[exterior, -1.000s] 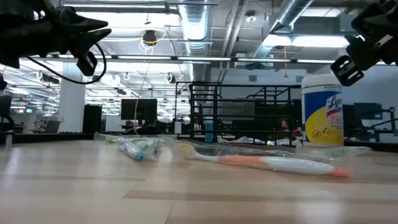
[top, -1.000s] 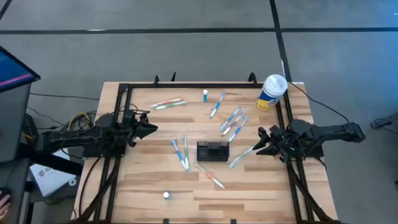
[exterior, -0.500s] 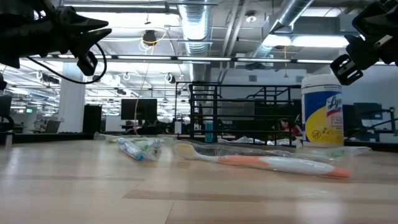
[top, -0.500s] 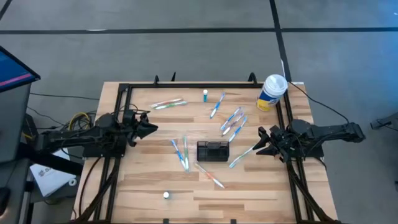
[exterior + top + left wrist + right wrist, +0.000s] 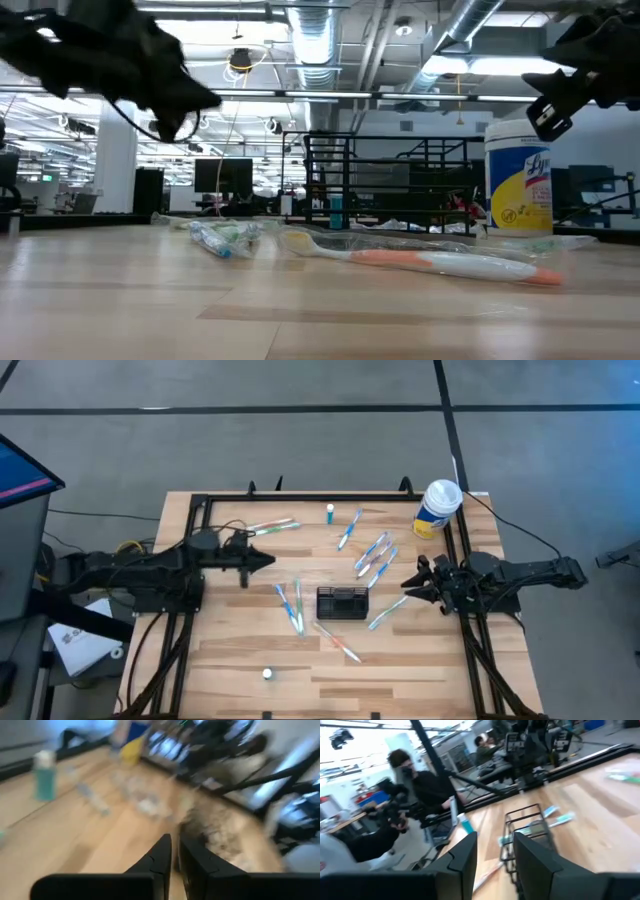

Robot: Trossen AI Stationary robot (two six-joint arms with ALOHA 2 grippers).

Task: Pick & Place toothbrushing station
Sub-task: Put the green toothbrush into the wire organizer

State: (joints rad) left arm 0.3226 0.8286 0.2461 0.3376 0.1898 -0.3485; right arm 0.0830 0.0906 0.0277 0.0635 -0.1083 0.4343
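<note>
Toothbrushing station [image 5: 342,603] sits mid-frame on the bench [image 5: 400,660], ringed by toothbrushes [image 5: 296,606]; your right hand [image 5: 409,585], fingers apart, could snag one on approach, while your left hand [image 5: 268,559] is nearly together, empty.

An orange-and-white toothbrush [image 5: 440,262] lies in clear wrapping on the wooden desk [image 5: 200,310]. Behind it stands a white-and-yellow canister [image 5: 518,178]. Dark arms hang at the upper left [image 5: 120,60] and upper right [image 5: 585,60].
</note>
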